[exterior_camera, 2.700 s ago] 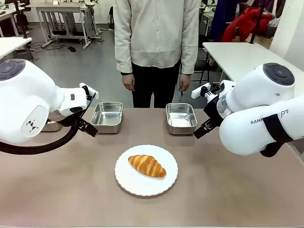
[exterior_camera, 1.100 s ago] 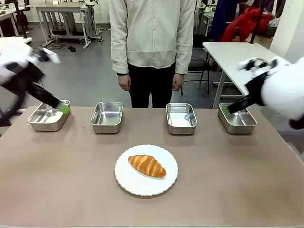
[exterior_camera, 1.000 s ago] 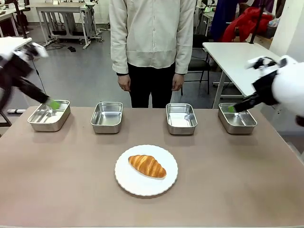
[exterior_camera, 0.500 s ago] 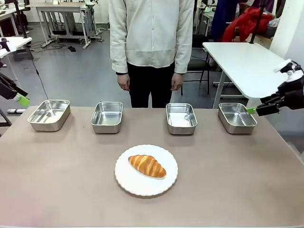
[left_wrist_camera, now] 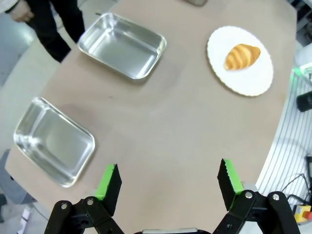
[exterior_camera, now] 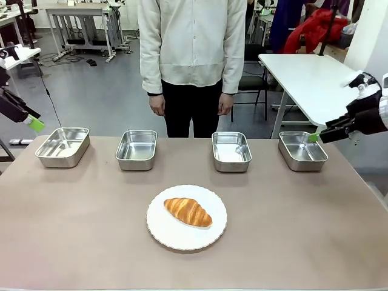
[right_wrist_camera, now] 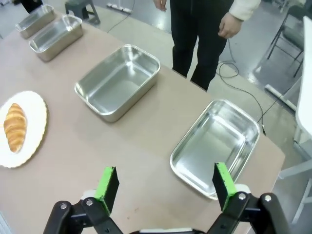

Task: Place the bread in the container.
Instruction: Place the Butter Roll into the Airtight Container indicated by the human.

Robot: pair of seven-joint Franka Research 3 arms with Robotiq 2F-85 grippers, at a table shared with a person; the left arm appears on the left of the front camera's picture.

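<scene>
The bread, a golden croissant (exterior_camera: 188,211), lies on a white scalloped plate (exterior_camera: 163,233) at the table's front middle. Four alike steel containers stand in a row behind it: far left (exterior_camera: 62,146), middle left (exterior_camera: 137,149), middle right (exterior_camera: 231,151), far right (exterior_camera: 303,150). My left gripper (exterior_camera: 33,123) hangs above the far-left corner, open and holding nothing (left_wrist_camera: 169,180). Over the far-right pan's outer edge, my right gripper (exterior_camera: 315,137) is also open with nothing in it (right_wrist_camera: 164,186). The croissant (left_wrist_camera: 242,55) (right_wrist_camera: 14,126) is far from both.
A person in a cream shirt (exterior_camera: 193,42) stands at the far edge, hands (exterior_camera: 159,104) hanging at the sides. Bare brown tabletop (exterior_camera: 91,224) surrounds the plate. A white table (exterior_camera: 303,73) stands behind on the right.
Both arms have swung out from the table's middle to its outer sides, uncovering the two outer pans. The croissant, plate and pans have not moved.
</scene>
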